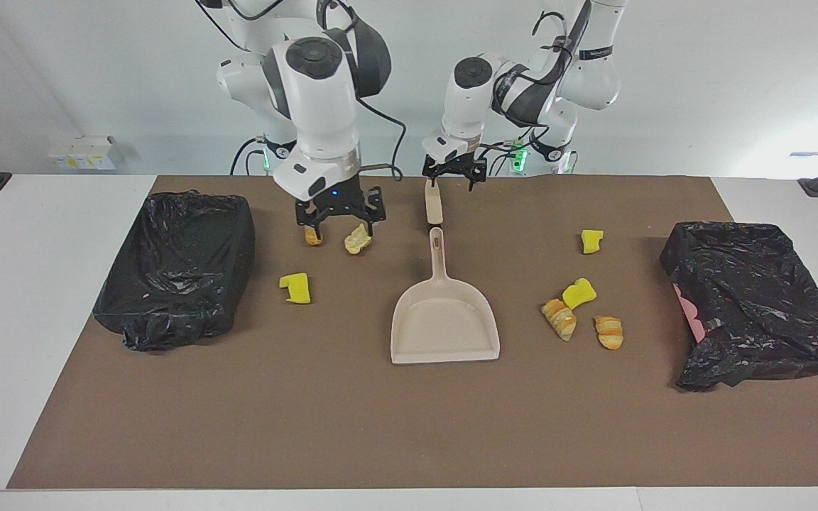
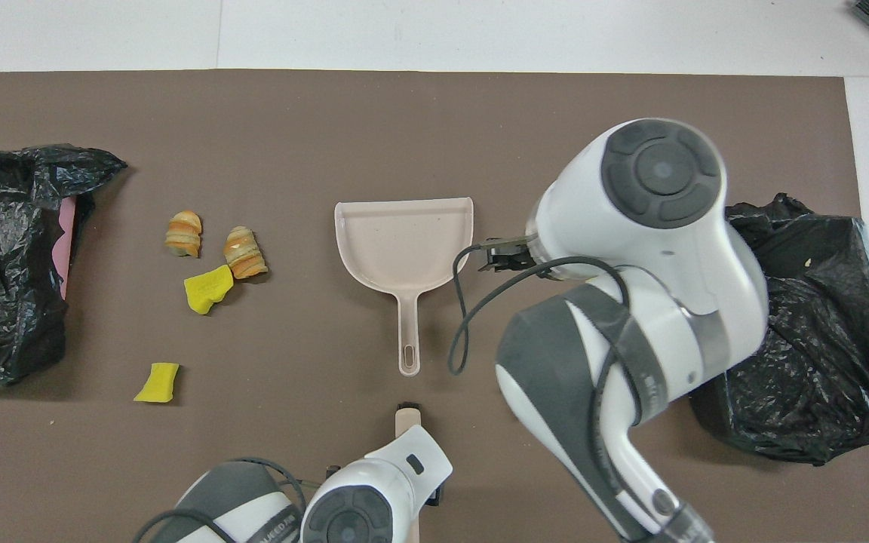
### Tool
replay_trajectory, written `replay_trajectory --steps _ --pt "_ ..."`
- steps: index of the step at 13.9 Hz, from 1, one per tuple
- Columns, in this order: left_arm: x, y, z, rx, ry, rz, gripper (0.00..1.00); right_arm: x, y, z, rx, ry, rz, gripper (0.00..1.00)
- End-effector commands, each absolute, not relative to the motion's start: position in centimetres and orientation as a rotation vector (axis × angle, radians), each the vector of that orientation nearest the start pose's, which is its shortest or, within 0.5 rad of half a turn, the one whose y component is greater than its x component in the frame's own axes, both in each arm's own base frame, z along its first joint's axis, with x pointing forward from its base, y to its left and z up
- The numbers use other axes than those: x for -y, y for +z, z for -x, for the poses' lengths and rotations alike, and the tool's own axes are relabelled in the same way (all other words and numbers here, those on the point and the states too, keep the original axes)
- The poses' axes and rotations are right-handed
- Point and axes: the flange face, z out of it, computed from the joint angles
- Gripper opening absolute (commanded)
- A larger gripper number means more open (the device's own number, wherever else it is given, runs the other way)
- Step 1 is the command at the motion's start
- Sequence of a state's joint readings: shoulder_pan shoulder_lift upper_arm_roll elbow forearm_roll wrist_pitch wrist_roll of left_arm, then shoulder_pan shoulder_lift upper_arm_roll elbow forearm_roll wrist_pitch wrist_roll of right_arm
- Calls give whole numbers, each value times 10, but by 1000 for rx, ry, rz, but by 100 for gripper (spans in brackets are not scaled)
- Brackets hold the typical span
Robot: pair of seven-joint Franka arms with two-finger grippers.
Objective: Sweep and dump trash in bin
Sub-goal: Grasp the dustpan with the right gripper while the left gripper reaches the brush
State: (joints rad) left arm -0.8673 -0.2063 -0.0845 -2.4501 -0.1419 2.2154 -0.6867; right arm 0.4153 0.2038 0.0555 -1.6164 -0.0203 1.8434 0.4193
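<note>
left gripper [image 1: 454, 179]: spread, empty, over the brush [image 1: 433, 195] handle.
right gripper [image 1: 339, 218]: spread, empty, high over the mat beside the dustpan.
trash: scattered both sides of dustpan [image 1: 444, 319].
risk: fingers may knock the brush or lumps away.

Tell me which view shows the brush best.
The facing view: the brush lies in line with the dustpan handle, its handle under the left end effector. In the overhead view the left arm hides all but its tip.

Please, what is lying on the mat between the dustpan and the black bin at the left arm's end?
Four trash pieces lie between the dustpan and that bin: two yellow sponge chunks and two bread-like lumps. The facing view shows it.
</note>
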Motion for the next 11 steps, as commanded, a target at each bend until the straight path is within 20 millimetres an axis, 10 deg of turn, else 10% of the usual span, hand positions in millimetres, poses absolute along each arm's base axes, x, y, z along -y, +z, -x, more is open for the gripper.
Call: replay_trajectory --steps 1,7,8,10,11 --pt "372 356 -219 -263 97 3199 100 -318 476 -546 113 -37 3125 100" --pt "381 345 -185 -304 104 3186 100 -399 413 -519 99 -37 3111 100" --pt "380 343 -183 -291 114 3177 83 -408 403 -515 96 -45 3106 100" --pt "384 345 -174 -275 117 3177 13 -419 384 -510 101 -56 3097 100" --pt "382 344 -172 -274 122 3171 0 -422 377 -507 105 -63 3093 100"
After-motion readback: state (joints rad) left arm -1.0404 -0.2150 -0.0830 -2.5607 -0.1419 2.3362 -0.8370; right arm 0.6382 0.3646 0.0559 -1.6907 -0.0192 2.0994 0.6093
